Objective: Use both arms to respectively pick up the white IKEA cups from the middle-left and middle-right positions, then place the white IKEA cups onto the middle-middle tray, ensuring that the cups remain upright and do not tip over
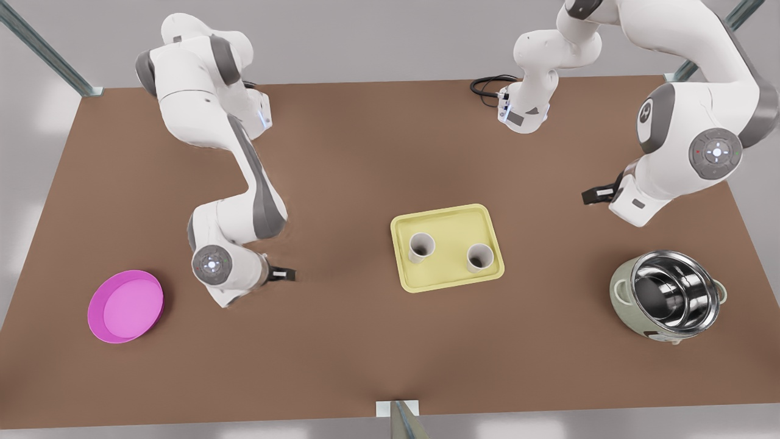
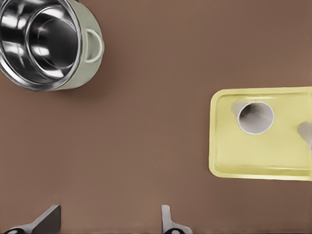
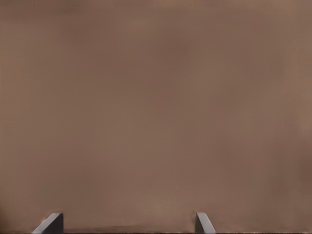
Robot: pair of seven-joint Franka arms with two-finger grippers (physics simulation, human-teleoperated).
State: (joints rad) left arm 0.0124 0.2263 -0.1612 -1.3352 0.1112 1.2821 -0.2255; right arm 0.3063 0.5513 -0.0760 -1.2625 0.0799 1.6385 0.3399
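Both white IKEA cups stand upright on the pale yellow tray, one toward the front view's left and one toward its right. My left gripper hangs open over bare table at the front view's right, well clear of the tray. In the left wrist view its fingertips are spread, with the tray, one cup and the edge of the other cup beyond. My right gripper is open at the front view's left, its fingertips over brown table.
A steel-lined pot sits at the front view's right, near the left arm. A round magenta plate lies at the far left. A black cable coils at the table's back edge.
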